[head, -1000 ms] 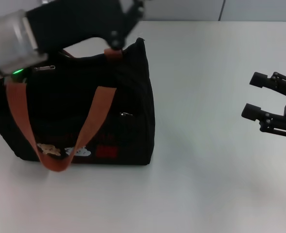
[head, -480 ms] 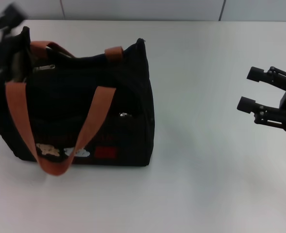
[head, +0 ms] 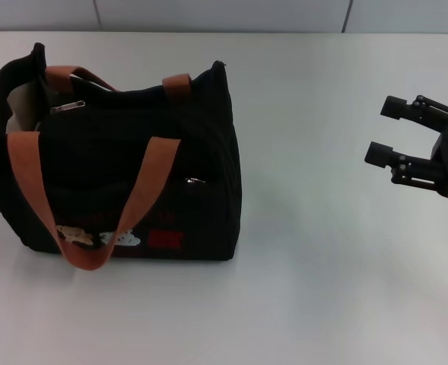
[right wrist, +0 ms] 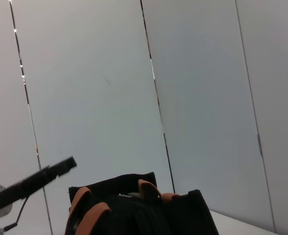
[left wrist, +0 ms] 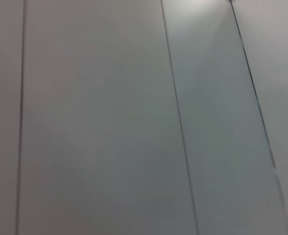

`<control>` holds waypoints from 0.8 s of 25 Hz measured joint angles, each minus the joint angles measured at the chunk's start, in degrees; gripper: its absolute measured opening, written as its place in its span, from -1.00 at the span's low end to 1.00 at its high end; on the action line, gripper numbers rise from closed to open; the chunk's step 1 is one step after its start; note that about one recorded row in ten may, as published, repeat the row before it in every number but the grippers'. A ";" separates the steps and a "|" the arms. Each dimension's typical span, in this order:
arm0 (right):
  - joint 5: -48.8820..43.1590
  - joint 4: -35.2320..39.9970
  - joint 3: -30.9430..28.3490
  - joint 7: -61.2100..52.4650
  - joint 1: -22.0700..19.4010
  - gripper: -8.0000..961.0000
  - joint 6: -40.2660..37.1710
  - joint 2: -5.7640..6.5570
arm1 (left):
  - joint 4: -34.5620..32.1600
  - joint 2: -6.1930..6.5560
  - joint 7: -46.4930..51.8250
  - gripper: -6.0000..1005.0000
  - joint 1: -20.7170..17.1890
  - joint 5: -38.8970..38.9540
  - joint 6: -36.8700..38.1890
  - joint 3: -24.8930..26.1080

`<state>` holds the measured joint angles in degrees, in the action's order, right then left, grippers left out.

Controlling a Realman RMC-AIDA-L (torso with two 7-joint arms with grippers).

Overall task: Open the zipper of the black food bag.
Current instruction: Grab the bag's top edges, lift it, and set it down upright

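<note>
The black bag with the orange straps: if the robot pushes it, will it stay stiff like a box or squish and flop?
Probably squish a bit. The black food bag looks like soft fabric; its open top edge sags unevenly. The orange handles droop loosely down the front, so they would likely flop about. Its wide, flat base on the table suggests it would slide or dent rather than tip.

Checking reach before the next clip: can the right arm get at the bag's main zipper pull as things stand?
Probably yes: the right pincer hangs open over bare table, nothing between it and the bag, though the zipper pull lies at the far end.
</note>
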<state>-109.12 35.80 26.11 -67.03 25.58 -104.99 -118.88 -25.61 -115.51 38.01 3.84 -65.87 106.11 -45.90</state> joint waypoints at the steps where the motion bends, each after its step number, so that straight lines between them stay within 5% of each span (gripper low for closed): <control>1: -0.01 -0.01 0.05 -0.01 0.03 0.69 0.03 0.01 | 0.00 0.00 0.00 -0.85 0.00 0.00 0.00 0.00; 3: -0.02 -0.04 0.11 -0.03 0.05 0.69 0.05 0.03 | 0.12 0.85 1.12 -0.82 -0.88 -2.77 -1.11 0.40; 5: -0.04 -0.09 0.13 -0.04 0.06 0.69 0.06 0.09 | 0.16 1.20 1.72 -0.40 -1.58 -4.44 -2.17 1.08; 16: -0.22 -0.12 0.54 -0.13 0.08 0.68 0.06 0.00 | 0.25 2.52 3.43 0.52 -3.39 -14.41 -4.89 7.87; 20: -0.22 -0.12 1.39 -0.14 0.09 0.68 0.05 -0.04 | 0.32 1.41 3.49 0.52 -1.71 -17.00 -7.46 7.99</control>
<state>-109.34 35.68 27.50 -67.17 25.67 -104.93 -118.93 -25.29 -114.10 41.50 2.13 -82.87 98.65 -37.92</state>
